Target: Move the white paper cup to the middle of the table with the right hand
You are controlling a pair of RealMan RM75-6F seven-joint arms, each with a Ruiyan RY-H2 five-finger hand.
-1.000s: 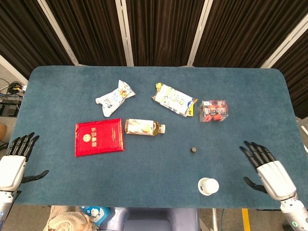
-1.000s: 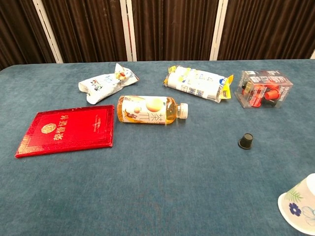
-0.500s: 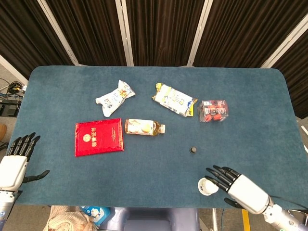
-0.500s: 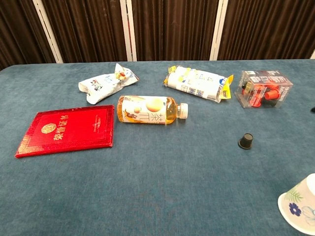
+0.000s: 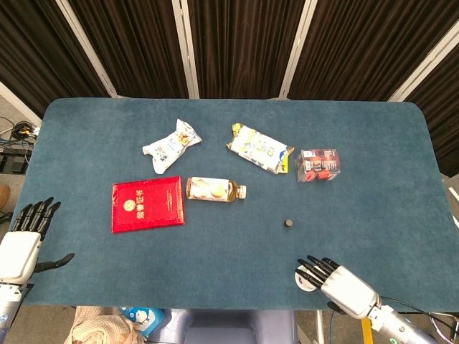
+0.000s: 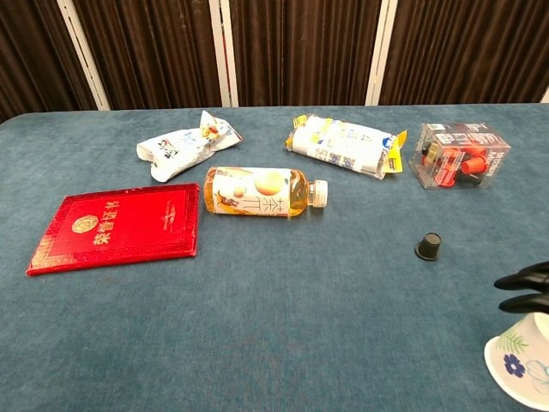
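Your right hand [image 5: 337,284] lies over the white paper cup [image 5: 305,276] at the near edge of the blue table [image 5: 401,179]. Its dark fingers [image 5: 310,268] reach across the top of the cup, a little apart from each other. I cannot tell if they touch the cup or only hover above it. In the chest view only two dark fingertips [image 6: 523,281] come in from the right edge, just above the cup [image 6: 521,360]. The cup has a blue flower print and stands upside down, with the wide rim on the cloth.

Your left hand [image 5: 23,241] is far to the left of the cup, near the left edge of the table. Its fingers are spread and it holds nothing.

Beyond the cup and a little to the left stands a small black cap [image 5: 287,223], apart from the cup. Further from the cup and to the left, a bottle of amber tea [image 5: 214,189] lies on its side, its white cap turned to the right. Just beside the bottle, on its left, a red booklet [image 5: 147,205] lies flat.

Far behind the cup sits a clear plastic box [image 5: 318,165] with red and black items inside. Left of the box lies a white and yellow snack pack [image 5: 259,148]. Furthest to the left in this far row lies a white snack bag [image 5: 171,145].
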